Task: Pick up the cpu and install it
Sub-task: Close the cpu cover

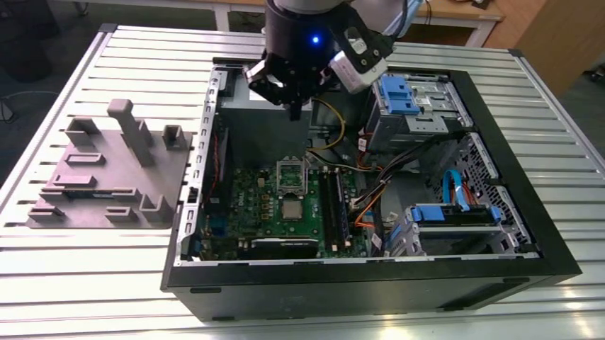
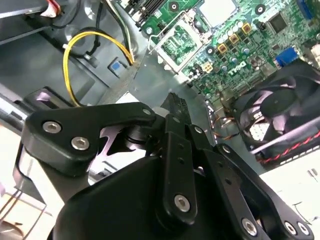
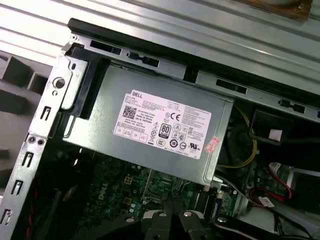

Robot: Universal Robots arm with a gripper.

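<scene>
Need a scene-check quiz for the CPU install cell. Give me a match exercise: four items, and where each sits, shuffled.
Items
1. cpu
2. gripper
3. grey fixture block
4. yellow cable

Places
A. on the slatted table, outside the computer case, at the exterior view's left
B. lying on the green motherboard inside the case
C. shut, up over the power supply
D. looped beside the power supply

Pairs: 1-B, 2-C, 3-A, 4-D
</scene>
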